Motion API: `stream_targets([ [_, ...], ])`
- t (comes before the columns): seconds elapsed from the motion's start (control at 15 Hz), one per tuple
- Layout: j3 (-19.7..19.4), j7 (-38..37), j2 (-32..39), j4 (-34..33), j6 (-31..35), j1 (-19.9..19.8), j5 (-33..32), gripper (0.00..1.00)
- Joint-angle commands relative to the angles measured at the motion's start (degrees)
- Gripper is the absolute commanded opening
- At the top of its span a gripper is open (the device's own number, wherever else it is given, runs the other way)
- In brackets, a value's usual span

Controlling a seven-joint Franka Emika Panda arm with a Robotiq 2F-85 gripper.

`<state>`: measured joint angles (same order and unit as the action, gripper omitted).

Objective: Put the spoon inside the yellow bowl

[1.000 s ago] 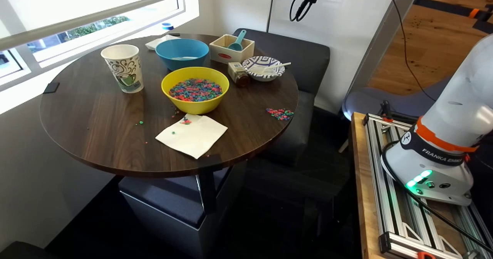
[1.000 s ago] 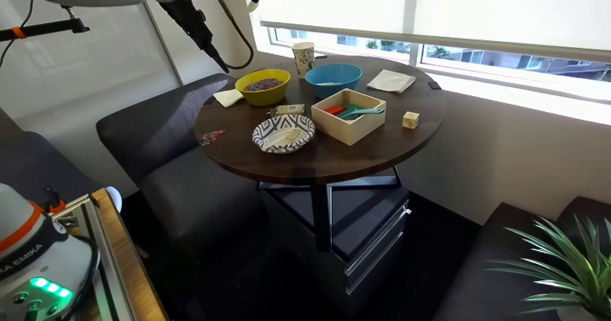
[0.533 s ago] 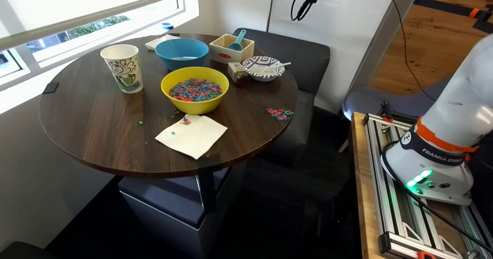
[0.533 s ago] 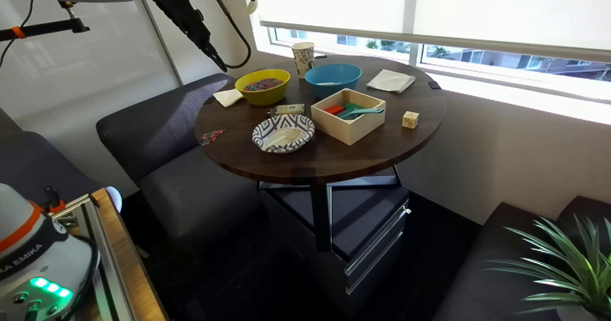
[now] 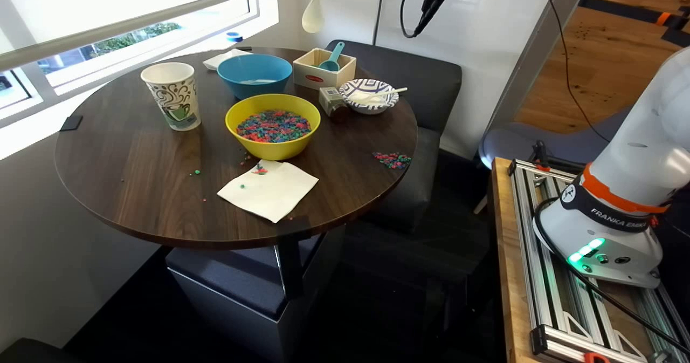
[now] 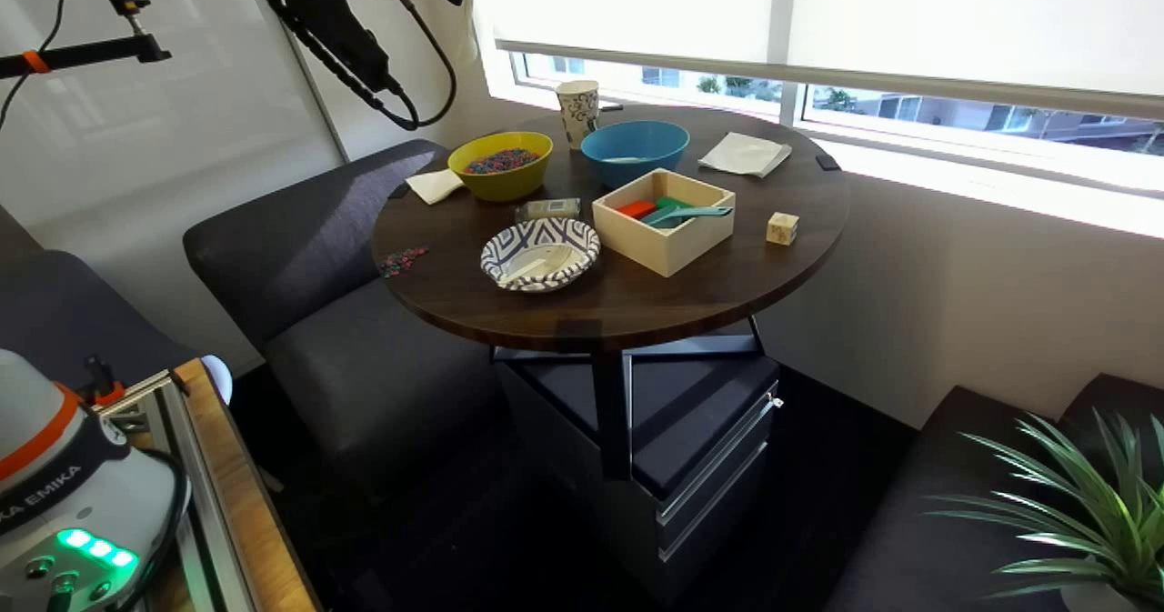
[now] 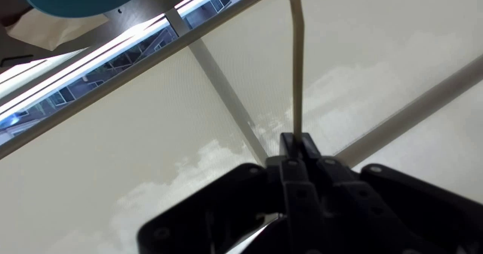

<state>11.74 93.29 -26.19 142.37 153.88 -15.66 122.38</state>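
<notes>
Spoon (image 5: 314, 13) head-down in the end effector (image 7: 297, 140)

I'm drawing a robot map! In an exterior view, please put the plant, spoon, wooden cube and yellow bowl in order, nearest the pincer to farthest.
1. Spoon, gripped in the pincer.
2. Yellow bowl, lower, left on the table.
3. Wooden cube, near the table's right edge.
4. Plant, bottom right corner, off the table.
</notes>
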Motion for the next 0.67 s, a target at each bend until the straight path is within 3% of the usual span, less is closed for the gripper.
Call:
stream_targets([
  [0.0, 5.44, 11.87, 2.2, -1.81, 1.56, -1.33, 7.87, 0.01],
  [0.07, 5.88, 12.56, 2.56, -1.55, 0.96, -1.28, 8.23, 0.01],
  [0.13, 4.16, 8.38, 0.79, -0.45, 0.06, -0.35, 5.24, 0.04],
  [0.33, 5.21, 10.47, 1.83, -0.81, 0.06, -0.59, 6.26, 0.04],
  [0.6, 9.35, 14.32, 11.76, -5.53, 7.51, -3.06, 11.71, 0.01],
])
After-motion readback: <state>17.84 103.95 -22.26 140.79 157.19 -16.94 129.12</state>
